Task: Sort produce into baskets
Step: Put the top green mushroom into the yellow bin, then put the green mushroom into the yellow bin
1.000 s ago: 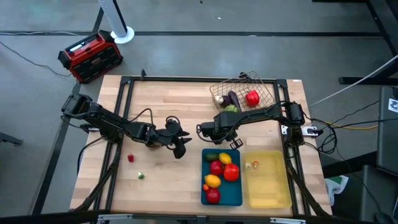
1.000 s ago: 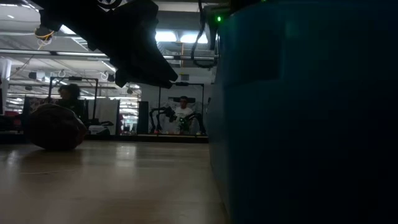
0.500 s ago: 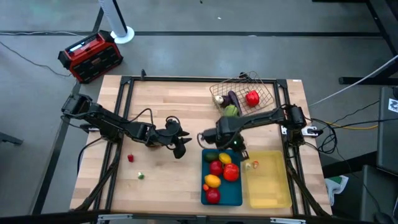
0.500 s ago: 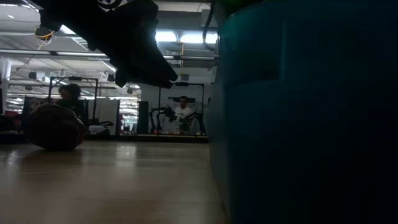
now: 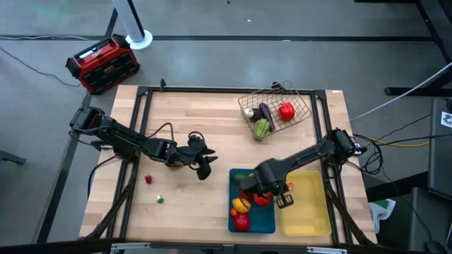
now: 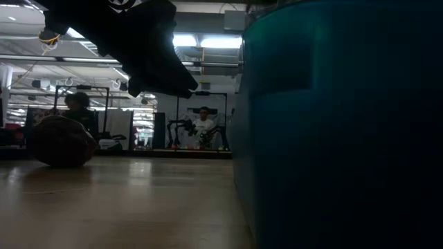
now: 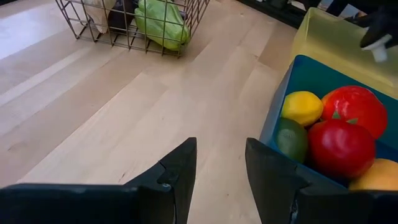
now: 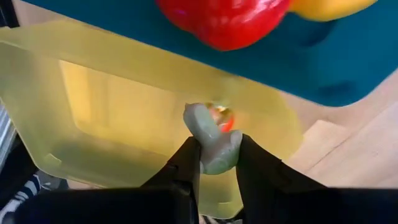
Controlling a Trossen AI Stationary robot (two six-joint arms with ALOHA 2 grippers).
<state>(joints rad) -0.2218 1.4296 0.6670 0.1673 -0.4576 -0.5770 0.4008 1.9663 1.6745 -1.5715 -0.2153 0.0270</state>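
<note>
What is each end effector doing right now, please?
Left end effector: open, holding nothing, above the bare wooden table.
Right end effector: shut on a small pale grey-green piece of produce, over the pale yellow rectangular tray.

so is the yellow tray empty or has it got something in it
Not empty. The pale yellow tray holds two small pieces, one orange-red, seen past the right pincer, which is shut on a pale green piece. The rest looks bare.
</note>
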